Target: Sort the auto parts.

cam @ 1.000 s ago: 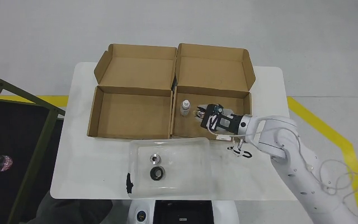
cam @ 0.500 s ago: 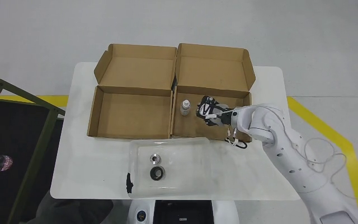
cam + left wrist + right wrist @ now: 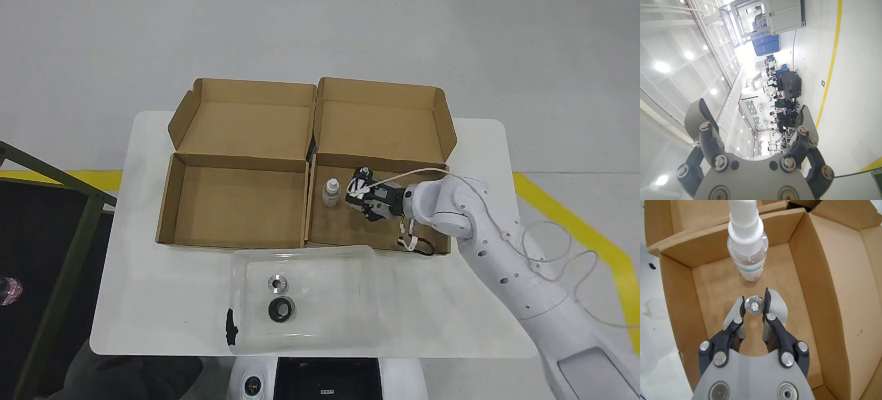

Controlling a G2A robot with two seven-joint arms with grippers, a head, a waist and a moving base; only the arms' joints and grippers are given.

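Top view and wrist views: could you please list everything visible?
cardboard boxes: 2, brown, open, side by side on the table's far half
spray bottle: 1, clear with white top, upright in the right box
silver disc: 1, silver, in the right gripper, inside the right box near the bottle
clear tray: 1, transparent, on the table before the boxes
silver piece: 1, silver, in the tray
black ring: 1, black, in the tray beside the silver piece
black scrap: 1, black, at the tray's left edge
table: 1, white
right gripper: 1, grey and black, shut on the disc
left gripper: 1, grey and black, open, facing the room
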